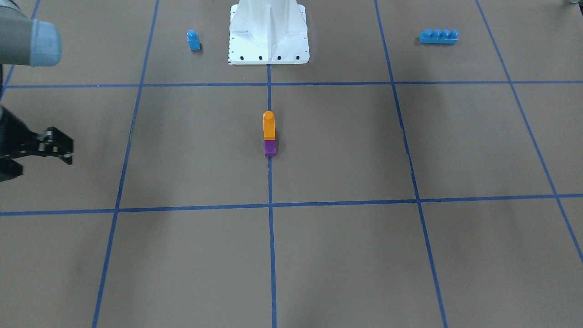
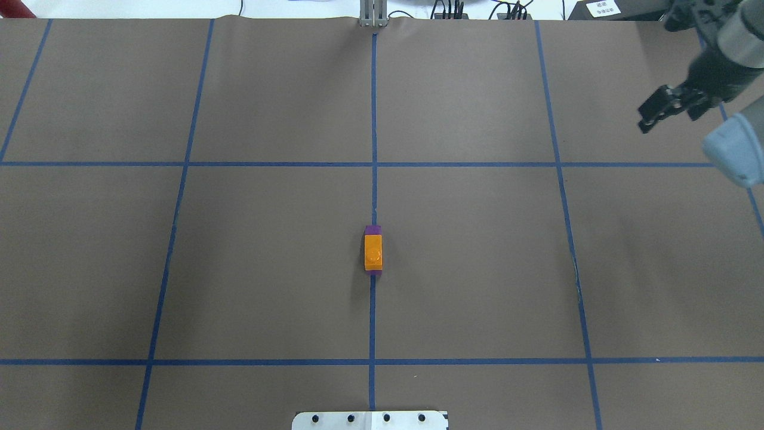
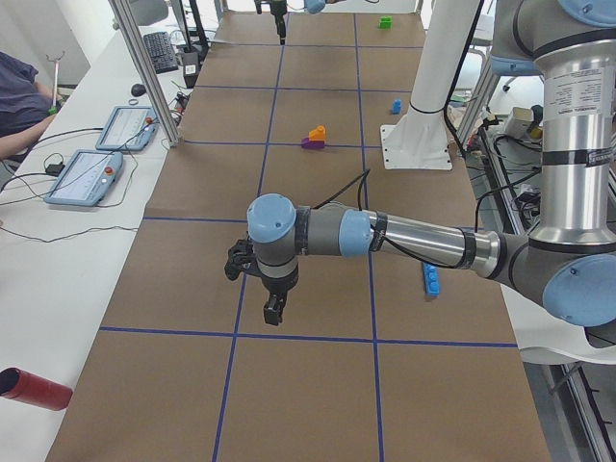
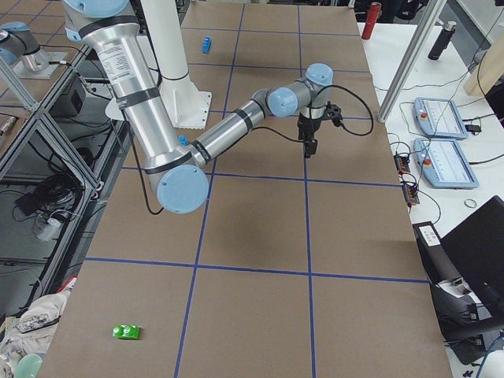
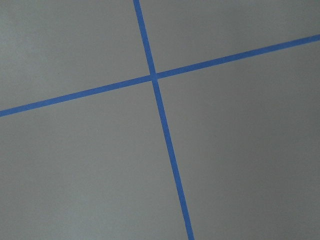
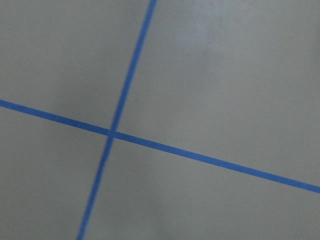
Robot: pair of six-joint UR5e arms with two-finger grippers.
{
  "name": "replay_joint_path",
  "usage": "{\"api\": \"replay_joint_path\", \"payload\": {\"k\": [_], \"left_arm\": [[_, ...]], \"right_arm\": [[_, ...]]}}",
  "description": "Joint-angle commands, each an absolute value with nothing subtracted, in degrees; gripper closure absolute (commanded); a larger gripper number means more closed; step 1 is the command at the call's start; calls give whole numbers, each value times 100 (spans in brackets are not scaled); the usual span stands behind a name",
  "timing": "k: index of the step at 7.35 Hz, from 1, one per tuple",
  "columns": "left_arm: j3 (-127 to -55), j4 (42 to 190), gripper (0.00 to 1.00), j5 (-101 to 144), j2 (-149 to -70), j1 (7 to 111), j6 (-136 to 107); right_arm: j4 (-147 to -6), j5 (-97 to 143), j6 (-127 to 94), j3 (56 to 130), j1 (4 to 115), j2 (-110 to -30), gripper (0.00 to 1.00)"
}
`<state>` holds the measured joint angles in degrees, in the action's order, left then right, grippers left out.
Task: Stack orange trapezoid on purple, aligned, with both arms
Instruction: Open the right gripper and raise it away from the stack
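Orange trapezoid (image 1: 269,126) sits on the purple brick (image 1: 270,147), aligned lengthwise, on the tape line directly out from the white pedestal base (image 1: 268,32). Right gripper (image 1: 71,152), well apart from the stack: fingers parted, holding nothing. Left gripper (image 3: 273,310): finger state cannot be determined.

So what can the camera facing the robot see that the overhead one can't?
Only the front-facing view shows the small blue brick and the long blue brick, either side of the white base, and the stack from the side: orange trapezoid sitting on the purple. Only the overhead view shows the table at its far edge, with cables and a grey post. Both show the stack on the middle tape line, the base and the right gripper, far from the bricks.
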<state>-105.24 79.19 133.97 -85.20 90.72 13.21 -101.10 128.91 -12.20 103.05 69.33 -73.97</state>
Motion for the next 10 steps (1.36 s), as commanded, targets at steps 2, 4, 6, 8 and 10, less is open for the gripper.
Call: {"api": "replay_joint_path", "payload": {"k": [2,4,6,8,10], "left_arm": [[-10485,7910,0,13360,-8526,9131,1301],[-10459,7936,0,13394,-8490,9184,1336],[-10520,7937,0,13412,-8351,9341,1362],[-10799,7910,0,13412,-8271,9351,1362],[-10828,7937,0,13412,-8244,9352,1362]], "right_arm": [[-10055,13043,786,10275,8320,-8689,0],[-9985,12999,1351,10318,8804,-9323,1],[-9976,12990,1337,10493,8956,-9763,0],[-9914,12990,1318,10503,8956,-9887,0],[-9914,12999,1292,10503,8956,-9905,0]]}}
